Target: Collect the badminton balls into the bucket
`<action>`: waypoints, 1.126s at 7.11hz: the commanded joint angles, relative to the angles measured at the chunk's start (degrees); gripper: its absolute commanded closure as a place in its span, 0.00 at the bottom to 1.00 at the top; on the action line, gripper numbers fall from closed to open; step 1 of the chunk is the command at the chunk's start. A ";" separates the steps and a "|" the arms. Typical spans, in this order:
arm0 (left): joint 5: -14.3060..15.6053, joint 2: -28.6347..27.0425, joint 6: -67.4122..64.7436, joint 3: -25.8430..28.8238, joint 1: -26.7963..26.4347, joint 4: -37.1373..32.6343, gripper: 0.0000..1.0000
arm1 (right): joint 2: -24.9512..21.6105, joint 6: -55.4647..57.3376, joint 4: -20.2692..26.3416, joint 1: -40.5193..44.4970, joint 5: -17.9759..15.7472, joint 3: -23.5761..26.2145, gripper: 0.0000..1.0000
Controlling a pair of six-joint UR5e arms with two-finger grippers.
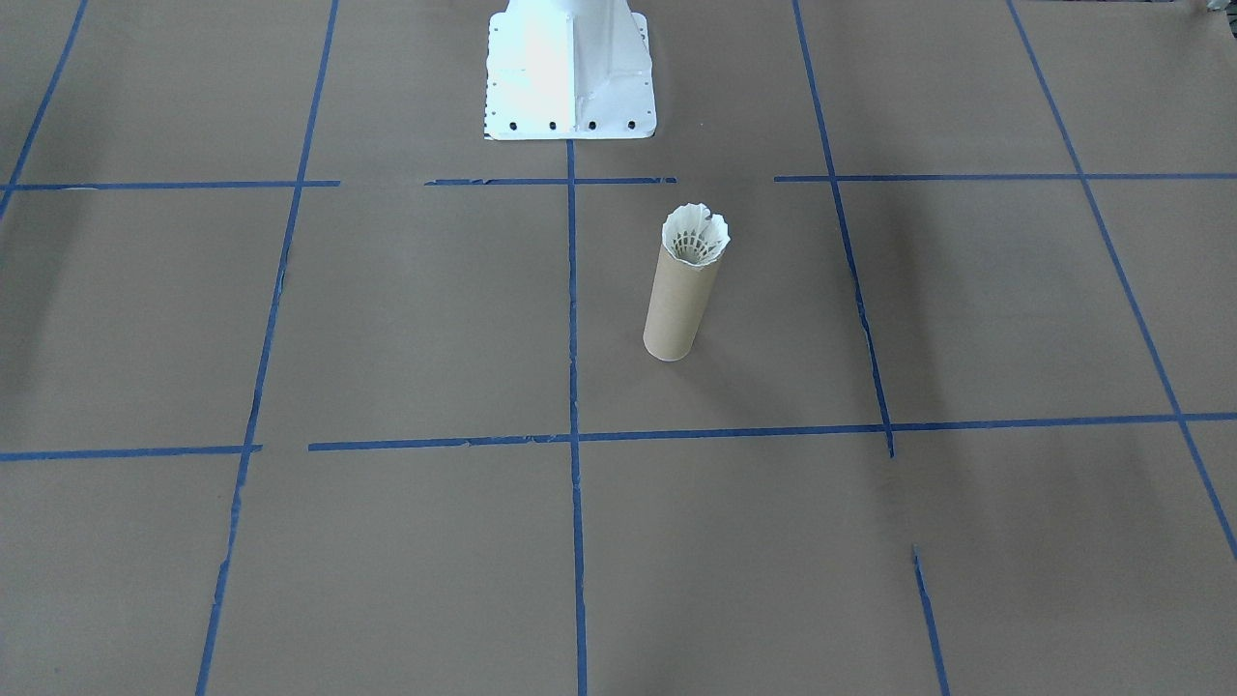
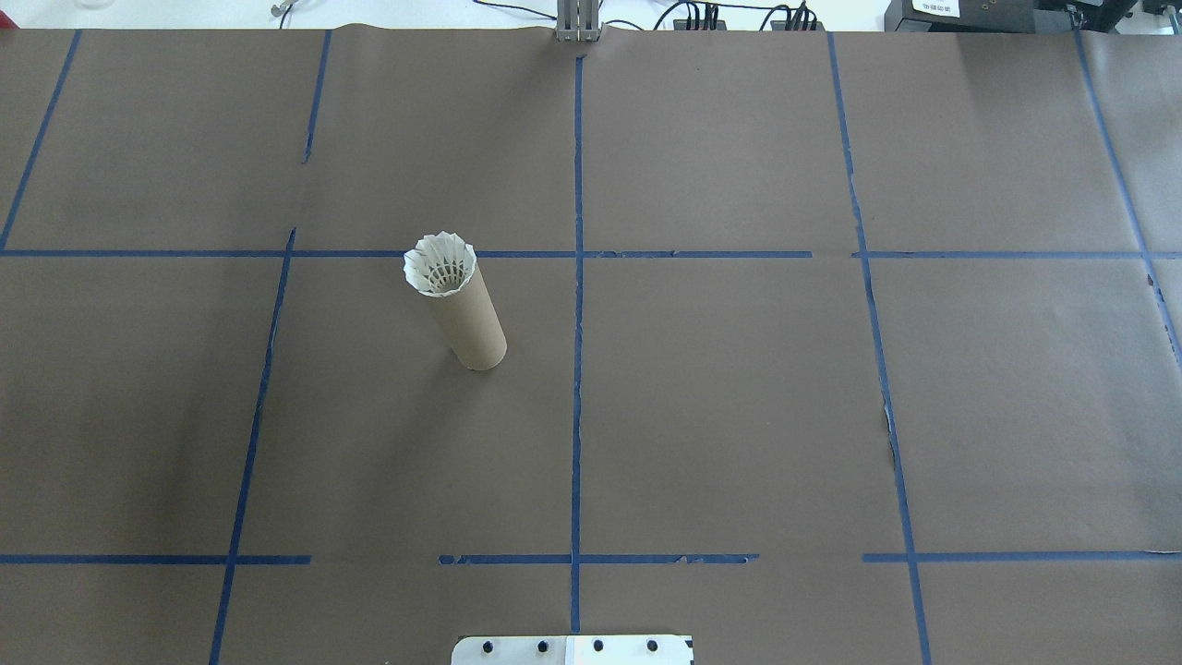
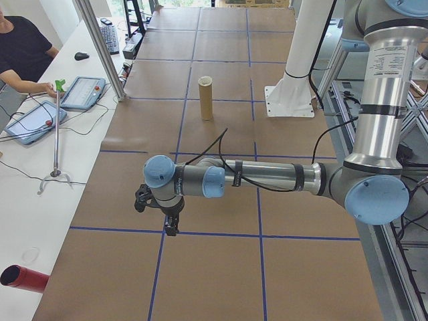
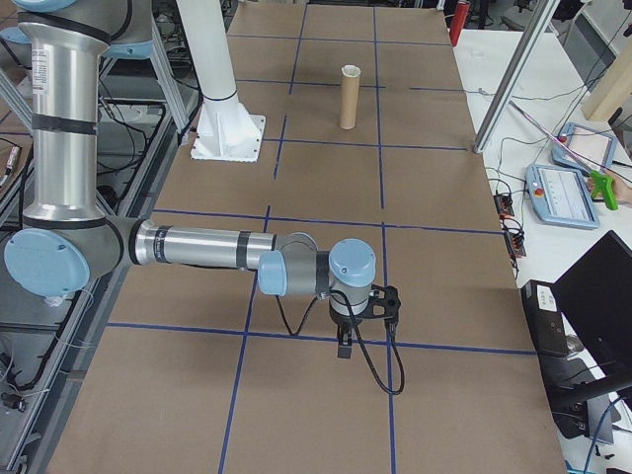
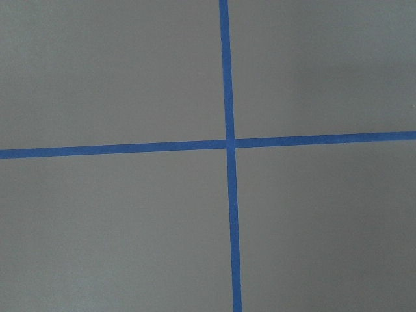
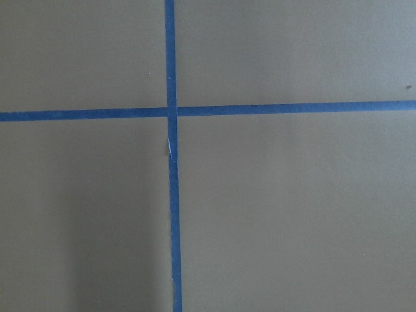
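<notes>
Front view: the tube (image 1: 683,302) stands upright on the brown paper table (image 1: 387,338); the shuttlecock (image 1: 695,234) sits in its open top, skirt up, feathers flaring just over the rim; the white robot base (image 1: 570,68) is beyond it, well apart; blue tape lines (image 1: 572,319) cross the paper; no claw shows here.

Overhead view: the tube (image 2: 466,319) stands left of the centre tape line, the shuttlecock (image 2: 440,264) seated in its mouth; no arm or claw is in view, so both are well away from the tube.

Left side view: the near arm, the left one, reaches out low over the table; the left claw (image 3: 172,228) points down above a tape line, holding nothing that can be seen; whether its fingers are apart or together I cannot tell; the tube (image 3: 206,97) with the shuttlecock (image 3: 206,81) stands far beyond this claw, well apart; a person's arm (image 3: 30,85) rests on the side desk by a tablet (image 3: 83,92).

Right side view: the right claw (image 4: 344,346) hangs pointing down near a tape line; its state I cannot tell; the tube (image 4: 349,99) is far beyond it.

Left wrist view: only paper and a tape cross (image 5: 229,143) below the claw.

Right wrist view: the same, a tape cross (image 6: 171,112); no fingers show.
</notes>
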 commanded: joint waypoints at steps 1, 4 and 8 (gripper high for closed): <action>0.04 0.21 -2.71 -0.19 -0.05 -1.39 0.00 | 0.00 0.00 0.00 0.00 0.04 0.00 0.00; 0.73 1.18 -2.80 0.34 0.04 -5.17 0.00 | 0.00 0.00 0.00 0.00 0.04 0.00 0.00; 0.91 2.66 -2.80 -1.14 -0.05 -5.18 0.00 | 0.00 0.00 0.00 0.00 0.04 0.00 0.00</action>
